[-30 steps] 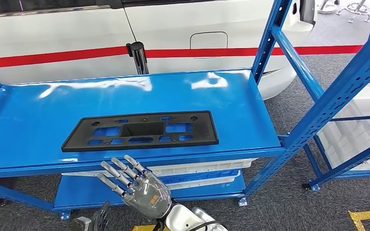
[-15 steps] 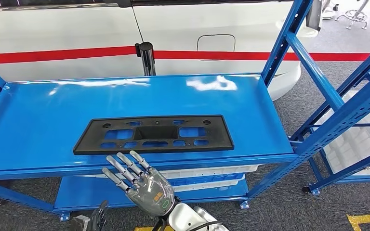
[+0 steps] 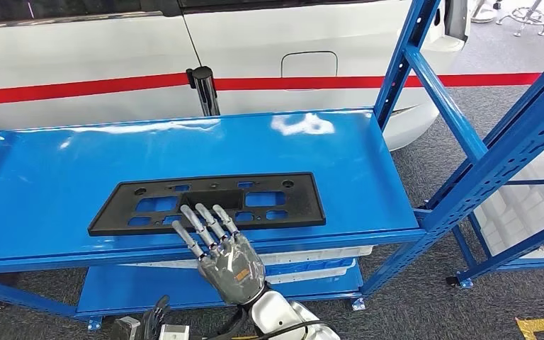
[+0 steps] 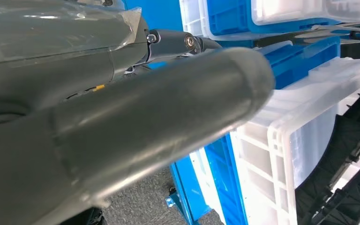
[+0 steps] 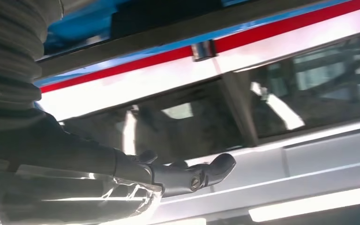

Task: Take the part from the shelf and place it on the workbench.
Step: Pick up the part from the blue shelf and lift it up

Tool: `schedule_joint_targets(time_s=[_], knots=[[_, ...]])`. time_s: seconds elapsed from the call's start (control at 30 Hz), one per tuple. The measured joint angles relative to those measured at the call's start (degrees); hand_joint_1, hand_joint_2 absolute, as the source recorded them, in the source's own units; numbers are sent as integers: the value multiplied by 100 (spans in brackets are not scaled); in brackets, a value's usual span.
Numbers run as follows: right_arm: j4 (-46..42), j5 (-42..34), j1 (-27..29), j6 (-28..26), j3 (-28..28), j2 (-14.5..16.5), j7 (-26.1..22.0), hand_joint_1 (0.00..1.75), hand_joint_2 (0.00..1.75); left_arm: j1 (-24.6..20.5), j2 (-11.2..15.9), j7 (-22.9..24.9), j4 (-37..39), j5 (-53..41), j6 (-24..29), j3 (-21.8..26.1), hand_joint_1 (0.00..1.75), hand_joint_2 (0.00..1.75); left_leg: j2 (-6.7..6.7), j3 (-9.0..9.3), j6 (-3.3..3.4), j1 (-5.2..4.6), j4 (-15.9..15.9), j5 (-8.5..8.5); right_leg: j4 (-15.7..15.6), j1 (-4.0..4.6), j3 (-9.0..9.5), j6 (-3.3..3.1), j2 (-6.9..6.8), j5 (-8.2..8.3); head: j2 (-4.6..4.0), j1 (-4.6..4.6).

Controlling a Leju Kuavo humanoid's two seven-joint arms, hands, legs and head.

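We see the flat black rectangular plastic part (image 3: 209, 202), pierced with cut-outs, lying flat on the top deck of the blue steel shelf (image 3: 57, 177), towards its front edge. Our right hand (image 3: 219, 248) is raised in front of the shelf, palm away from the head camera, its fingers (image 3: 205, 221) spread and extended; the fingertips overlap the part's front edge in the head view, though we cannot tell whether they touch it. It holds nothing. Our left hand (image 3: 152, 319) hangs low beside the lower shelf level; we cannot tell how its fingers lie. Translucent white plastic crates (image 4: 281, 136) sit on the lower deck. A white vehicle with a red barrier belt in front of it stands behind the shelf.
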Motion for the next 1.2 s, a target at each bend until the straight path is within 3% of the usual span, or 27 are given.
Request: schedule_joint_targets(time_s=[0.03, 0.07, 0.1, 0.17, 0.23, 0.3, 0.47, 0.6, 0.73, 0.77, 0.8, 0.87, 0.9, 0.97, 1.2], knots=[[32, 2, -55, -5, 46, -24, 168, 0, 175, -14, -1, 0, 20, -5, -4, -8, 0, 0, 3, 1, -5, 10, -70, 113, 1, 0, 9, -2, 7, -4, 0, -2], [66, 2, -107, -8, 87, -43, 298, 0, 175, -33, -2, 0, 34, -13, -5, -19, 0, 0, 6, 115, -5, 21, -356, 313, 1, 0, 23, 3, 15, -10, 0, 0], [97, 2, -152, -8, 122, -54, 386, 0, 175, -54, -2, 0, 45, -19, -8, -33, 0, 0, 9, 293, 1, 33, -751, 527, 1, 1, 39, 14, 21, -20, 0, -2], [160, 3, -240, -8, 184, -64, 516, 0, 175, -101, -5, 0, 66, -30, -28, -68, 0, 0, 5, 586, 29, 25, -1380, 766, 9, 39, 49, 62, 27, -49, 0, 5], [230, 3, -328, -8, 249, -81, 637, 0, 175, -127, -14, 0, 85, -31, -52, -92, 0, 0, -8, 657, 58, 0, -1544, 780, 25, 110, 22, 85, 27, -84, 0, 14], [303, 2, -400, -7, 314, -107, 738, 0, 175, -131, -24, 0, 95, -31, -59, -101, 0, 0, -21, 659, 70, -33, -1554, 790, 30, 121, 9, 80, 23, -100, 0, 18], [602, 2, -600, 23, 510, -136, 1034, 0, 175, -154, -27, 0, 131, -5, -64, -120, 0, 0, -27, 648, 127, -123, -1547, 789, 3, 84, 43, 135, 19, -77, 0, 15], [856, 3, -717, 90, 632, -122, 1280, 14, 175, -156, -27, 0, 135, 38, -56, -115, 0, 0, -28, 649, 163, -132, -1545, 784, -16, 78, 54, 147, 19, -71, 0, 17], [1102, 4, -895, 377, 785, -102, 1853, 14, 175, -145, -28, 0, 108, 46, -19, -105, 0, 0, -25, 653, 175, -135, -1545, 782, -19, 68, 54, 160, 19, -64, 0, 15], [1160, 5, -952, 459, 835, -93, 2010, 34, 175, -139, -28, 0, 84, 54, -13, -103, 0, 0, -25, 658, 176, -135, -1544, 781, -20, 64, 54, 162, 19, -64, 0, 16], [1213, 6, -1007, 518, 880, -86, 2123, 64, 175, -132, -28, 0, 58, 62, -11, -102, 0, 0, -25, 663, 177, -134, -1544, 781, -21, 59, 56, 168, 19, -66, 0, 15], [1296, 8, -1093, 601, 954, -81, 2245, 136, 175, -120, -28, 0, 17, 74, -11, -99, 0, 0, -26, 673, 178, -132, -1544, 780, -21, 54, 63, 182, 19, -70, 0, 15], [1331, 9, -1119, 647, 982, -80, 2291, 154, 175, -114, -29, 0, 1, 77, -15, -97, 0, 0, -26, 676, 178, -130, -1544, 780, -21, 54, 66, 187, 19, -71, 0, 14], [1396, 9, -1148, 760, 1017, -79, 2391, 165, 175, -98, -32, 0, -31, 81, -33, -90, 0, 0, -25, 678, 177, -124, -1544, 781, -20, 56, 68, 188, 19, -70, 0, 14], [1618, 9, -1190, 850, 1036, -78, 2533, 164, 175, -51, -46, 0, -111, 70, -61, -79, 0, 0, -25, 682, 177, -111, -1545, 782, -17, 64, 71, 187, 19, -70, 0, 14]])
